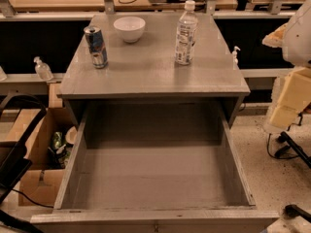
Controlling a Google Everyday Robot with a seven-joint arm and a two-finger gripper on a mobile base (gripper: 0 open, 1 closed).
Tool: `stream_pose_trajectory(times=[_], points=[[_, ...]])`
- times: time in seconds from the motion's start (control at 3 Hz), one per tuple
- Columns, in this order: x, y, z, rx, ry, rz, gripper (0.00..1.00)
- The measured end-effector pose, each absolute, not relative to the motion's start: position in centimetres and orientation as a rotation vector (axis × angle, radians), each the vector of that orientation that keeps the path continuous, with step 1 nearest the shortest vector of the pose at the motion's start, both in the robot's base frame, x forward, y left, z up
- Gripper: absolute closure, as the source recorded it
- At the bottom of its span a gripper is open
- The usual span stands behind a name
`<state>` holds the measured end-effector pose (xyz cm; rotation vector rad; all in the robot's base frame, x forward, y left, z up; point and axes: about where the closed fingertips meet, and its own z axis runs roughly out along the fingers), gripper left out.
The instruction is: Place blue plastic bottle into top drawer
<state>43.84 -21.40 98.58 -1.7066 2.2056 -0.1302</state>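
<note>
The plastic bottle (pixel 186 33) stands upright at the back right of the grey cabinet top (pixel 155 74); it is clear and ribbed, with a white cap and a white label. The top drawer (pixel 155 178) is pulled fully out below the cabinet top, and its flat grey bottom is bare. My arm, with white and yellow segments (pixel 291 91), is at the right edge of the view. My gripper (pixel 294 178) is raised at the far right, by the cabinet top's right edge. It is well away from the bottle and holds nothing that I can see.
A blue-and-silver can (pixel 96 46) stands at the cabinet top's left and a white bowl (pixel 129 28) at its back. Small pump bottles stand left (pixel 43 69) and right (pixel 235 55). A cardboard box (pixel 43 149) with clutter and dark straps are on the left.
</note>
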Motion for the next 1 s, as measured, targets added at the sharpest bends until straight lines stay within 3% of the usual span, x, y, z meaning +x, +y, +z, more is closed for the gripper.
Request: stream_pose_trajectory(times=[0.33, 1.0], points=[[43.8, -21.4, 98.6, -1.706, 2.205, -0.130, 0.00], [53.2, -25.1, 97.5, -1.323, 1.981, 0.076, 0.00]])
